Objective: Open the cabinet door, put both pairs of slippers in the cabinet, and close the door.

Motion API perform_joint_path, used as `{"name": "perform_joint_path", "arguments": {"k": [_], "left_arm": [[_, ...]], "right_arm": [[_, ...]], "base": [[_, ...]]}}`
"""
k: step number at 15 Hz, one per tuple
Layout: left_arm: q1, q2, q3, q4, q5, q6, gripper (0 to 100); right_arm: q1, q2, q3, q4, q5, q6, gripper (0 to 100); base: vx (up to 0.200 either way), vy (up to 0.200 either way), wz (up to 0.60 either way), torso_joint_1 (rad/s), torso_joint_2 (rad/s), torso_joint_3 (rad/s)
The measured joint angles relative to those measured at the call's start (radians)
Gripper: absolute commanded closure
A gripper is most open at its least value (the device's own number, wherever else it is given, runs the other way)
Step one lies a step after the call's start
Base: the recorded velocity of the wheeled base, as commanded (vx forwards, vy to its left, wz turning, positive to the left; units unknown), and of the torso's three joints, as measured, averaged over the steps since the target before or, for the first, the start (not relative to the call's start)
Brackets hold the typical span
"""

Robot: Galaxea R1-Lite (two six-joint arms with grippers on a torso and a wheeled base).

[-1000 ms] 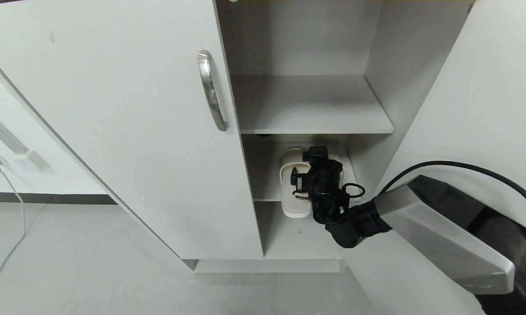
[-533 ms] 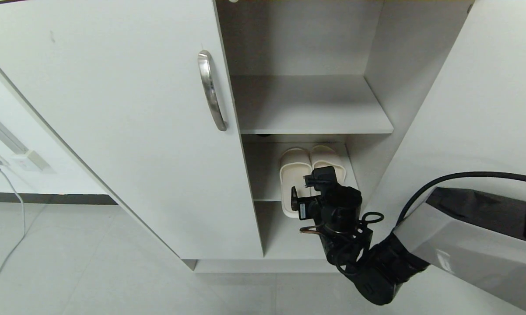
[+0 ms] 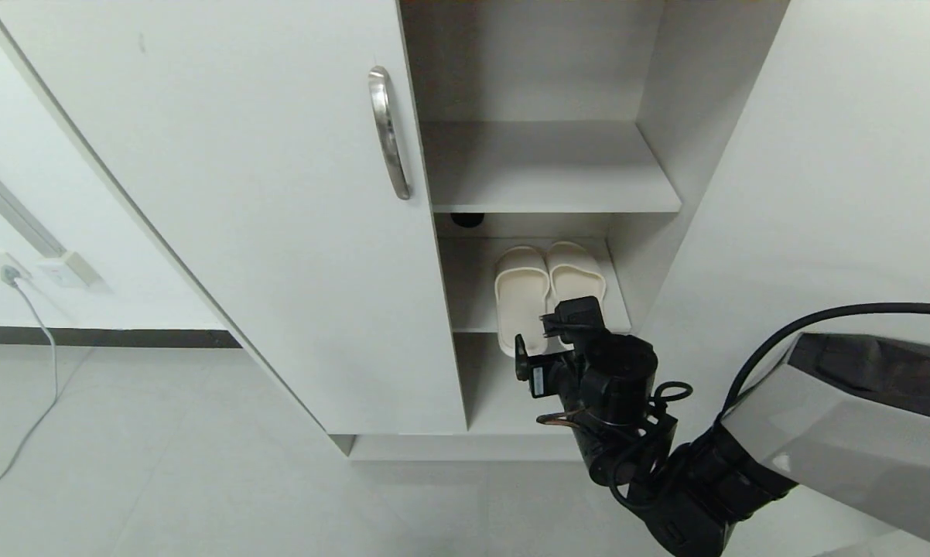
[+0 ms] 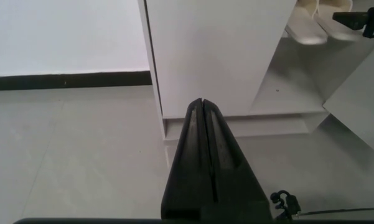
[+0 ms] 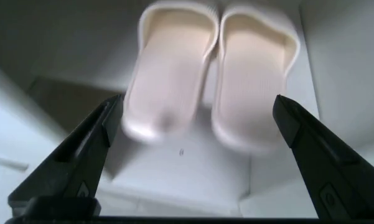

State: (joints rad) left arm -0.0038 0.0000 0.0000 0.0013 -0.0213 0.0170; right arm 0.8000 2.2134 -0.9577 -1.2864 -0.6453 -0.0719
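A pair of cream slippers [image 3: 550, 286] is set side by side on the cabinet's lower shelf [image 3: 471, 290], between the shut left door [image 3: 241, 193] and the swung-open right door [image 3: 821, 193]. The right gripper [image 3: 546, 336] is held just before them, spread wide and empty, with one heel partly hidden behind it. In the left wrist view the left gripper [image 4: 202, 109] is seen pressed shut, empty, above the floor [image 4: 81, 155].
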Motion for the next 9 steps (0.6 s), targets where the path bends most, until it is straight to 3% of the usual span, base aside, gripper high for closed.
{"name": "perform_joint_path", "arguments": {"k": [9], "left_arm": [[0.001,0.000,0.000,0.000,0.003,-0.003,100]], "right_arm": [[0.011,-0.008,0.033,-0.002,0.004,-0.001,0]], "base": [[0.000,0.000,0.00,0.000,0.00,0.000]]}}
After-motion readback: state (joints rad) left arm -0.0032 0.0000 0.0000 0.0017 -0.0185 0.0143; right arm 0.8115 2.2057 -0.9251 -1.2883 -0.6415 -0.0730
